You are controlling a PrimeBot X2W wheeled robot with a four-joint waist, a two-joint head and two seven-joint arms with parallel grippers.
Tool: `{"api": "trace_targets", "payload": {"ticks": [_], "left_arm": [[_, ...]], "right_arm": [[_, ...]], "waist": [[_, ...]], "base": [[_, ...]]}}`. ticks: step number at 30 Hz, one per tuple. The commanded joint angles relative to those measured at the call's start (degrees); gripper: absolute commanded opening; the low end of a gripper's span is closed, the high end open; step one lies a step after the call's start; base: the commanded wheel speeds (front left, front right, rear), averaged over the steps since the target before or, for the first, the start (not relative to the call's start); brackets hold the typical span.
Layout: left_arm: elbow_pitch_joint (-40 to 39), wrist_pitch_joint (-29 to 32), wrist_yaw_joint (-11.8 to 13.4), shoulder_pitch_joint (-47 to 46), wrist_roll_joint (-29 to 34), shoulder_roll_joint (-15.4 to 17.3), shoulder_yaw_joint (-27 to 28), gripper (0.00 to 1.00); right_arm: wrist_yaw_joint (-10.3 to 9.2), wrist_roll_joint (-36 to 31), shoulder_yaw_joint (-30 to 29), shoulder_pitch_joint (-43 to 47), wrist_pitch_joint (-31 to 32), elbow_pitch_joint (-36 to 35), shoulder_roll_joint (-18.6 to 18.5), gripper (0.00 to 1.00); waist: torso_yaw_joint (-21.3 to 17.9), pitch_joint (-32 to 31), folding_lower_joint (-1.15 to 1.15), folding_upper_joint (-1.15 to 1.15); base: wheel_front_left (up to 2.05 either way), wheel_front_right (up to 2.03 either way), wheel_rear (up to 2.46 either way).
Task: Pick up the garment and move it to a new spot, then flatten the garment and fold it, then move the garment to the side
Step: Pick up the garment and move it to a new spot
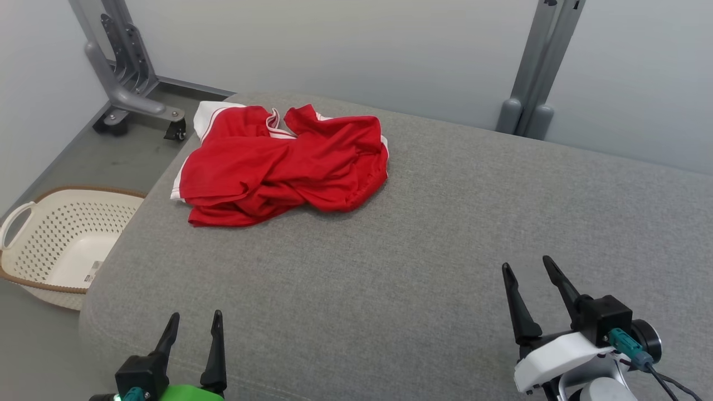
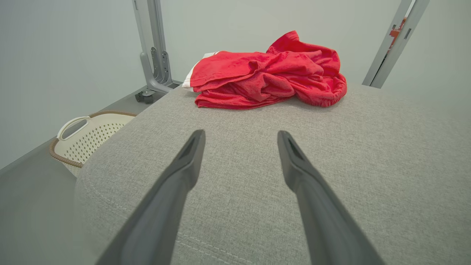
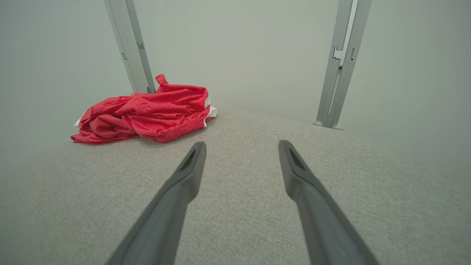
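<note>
The left gripper (image 1: 196,313) was released, its two dark fingers (image 1: 214,356) spread with nothing between them, tips pointing up the head view from the lower left. The right gripper (image 1: 526,262) was also released and empty. Its fingers were parted at the lower right, leaned a little leftward and reached farther up the view than the left one's. Neither touched the garment (image 1: 284,161).

That red piece with white trim lay crumpled in a heap well ahead of both claws, on the far left part of the cushion (image 1: 434,234), close to its far edge. From the left gripper it sat ahead and slightly right; from the right gripper, ahead and well off to the left. In the left wrist view it lay beyond the fingertips, past the gap between them. In the right wrist view it lay up and left of the left finger.

Both arms were held over the near part of the cushion, the left ending in a green shell (image 1: 184,392), the right in a white shell (image 1: 557,356).

The cushion was broad grey woven fabric with rounded corners. A cream perforated basket (image 1: 61,223) with a brown rim stood on the grey floor (image 1: 128,156) just beside its left edge. Behind the cushion, against a pale wall (image 1: 334,44), a grey wheeled stand (image 1: 136,104) stood at the far left and a grey post (image 1: 539,67) at the far right.
</note>
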Motion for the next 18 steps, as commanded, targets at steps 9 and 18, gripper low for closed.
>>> {"api": "trace_targets", "payload": {"ticks": [9,18], "left_arm": [[0.9,-0.2,-0.2,-15.0,-2.5,-0.2,-7.6,1.00],[16.3,3.5,-0.1,-41.6,-4.1,2.2,-19.3,1.00]], "right_arm": [[-0.03,-0.5,1.2,-6.6,-0.2,-2.9,-3.9,1.00],[-0.03,0.6,3.6,-13.2,-0.2,-4.7,-7.4,1.00]], "waist": [[-6.4,14.3,0.00,0.00],[-12.2,26.8,0.00,0.00]], "base": [[0.00,0.00,0.00],[0.00,0.00,0.00]]}}
